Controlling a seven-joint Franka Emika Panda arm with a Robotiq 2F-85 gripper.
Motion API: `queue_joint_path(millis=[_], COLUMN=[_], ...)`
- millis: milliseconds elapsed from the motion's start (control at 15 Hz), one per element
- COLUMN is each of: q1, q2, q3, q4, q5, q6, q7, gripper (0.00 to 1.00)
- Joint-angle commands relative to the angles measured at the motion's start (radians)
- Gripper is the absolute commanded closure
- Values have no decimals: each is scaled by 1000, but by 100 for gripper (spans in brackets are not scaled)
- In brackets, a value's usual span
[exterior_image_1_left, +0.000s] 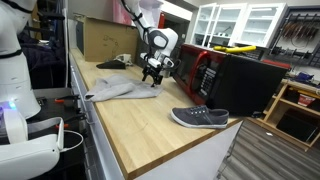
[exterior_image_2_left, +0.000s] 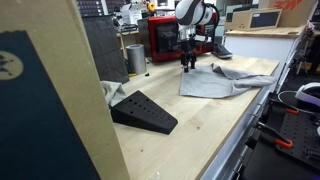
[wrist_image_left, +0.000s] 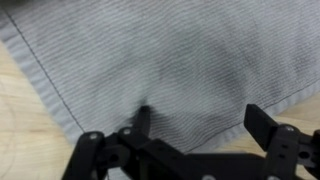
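Our gripper (wrist_image_left: 198, 115) hangs open over the grey cloth (wrist_image_left: 150, 50). We think it is soft and light, best pinched at an edge.

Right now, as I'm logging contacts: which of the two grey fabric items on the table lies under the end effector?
The flat grey cloth, spread beneath the open end effector; the grey shoe sits apart, near the table edge.

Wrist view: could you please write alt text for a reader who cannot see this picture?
The open tool, its two black fingers wide apart, hangs over a grey ribbed cloth with a stitched hem. The cloth lies on a light wooden table, which shows at the left edge.
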Motion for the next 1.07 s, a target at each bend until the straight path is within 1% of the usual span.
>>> queue_joint_path(millis=[0,267,400,467,600,1000], q1=[-2,-9,-7,-6,-7,-8], q2=[4,0,-4,-4,-4,17], q3=[1,6,9,11,14,23], q4=[13,-1,3,8,15,42], q5=[-44,-43,-43,-42,-40,-30], q6=[-24,-17,-19,-20,-22,-19], q7=[55,51,49,48,45,36], gripper=[34,66,79,88,100,99])
